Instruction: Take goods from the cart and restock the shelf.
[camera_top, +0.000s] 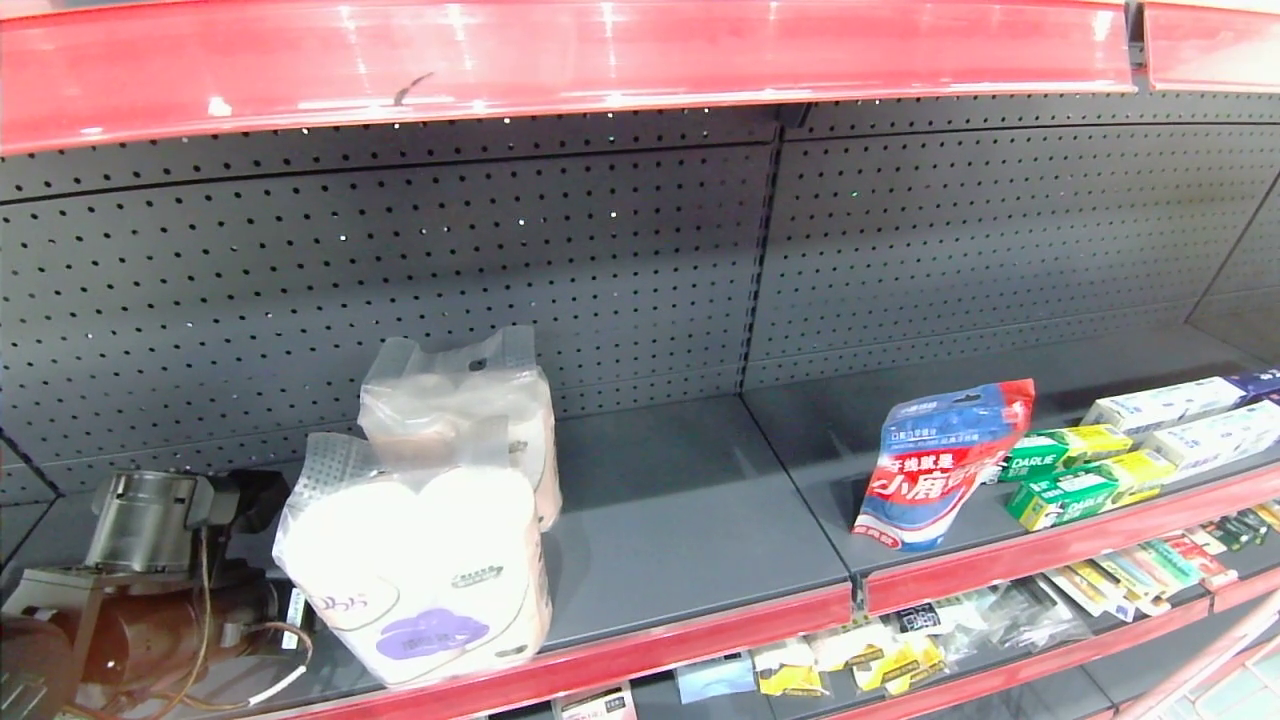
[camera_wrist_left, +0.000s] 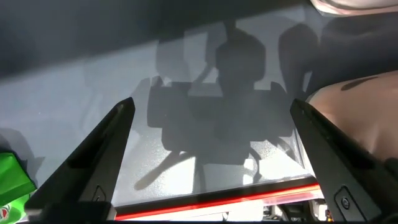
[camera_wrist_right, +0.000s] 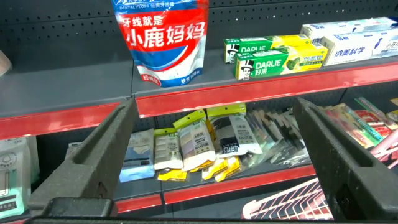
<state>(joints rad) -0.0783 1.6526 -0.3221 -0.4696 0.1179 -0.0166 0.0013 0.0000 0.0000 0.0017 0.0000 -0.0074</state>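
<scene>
Two packs of toilet paper stand on the grey shelf (camera_top: 680, 520). The front pack (camera_top: 420, 570) is at the shelf's red edge and the rear pack (camera_top: 465, 420) is behind it. My left arm (camera_top: 150, 530) rests on the shelf just left of the front pack. My left gripper (camera_wrist_left: 211, 106) is open over bare shelf, with the pack's wrapping (camera_wrist_left: 360, 118) beside one finger. My right gripper (camera_wrist_right: 214, 102) is open and holds nothing, out in front of the shelf below a red and blue dental floss bag (camera_wrist_right: 163, 40).
The floss bag (camera_top: 940, 465) stands right of the shelf divider, with green toothpaste boxes (camera_top: 1070, 475) and white boxes (camera_top: 1190, 420) beyond it. Small hanging packs (camera_wrist_right: 205, 143) fill the lower shelf. A red wire basket (camera_wrist_right: 292, 202) sits low near the right gripper.
</scene>
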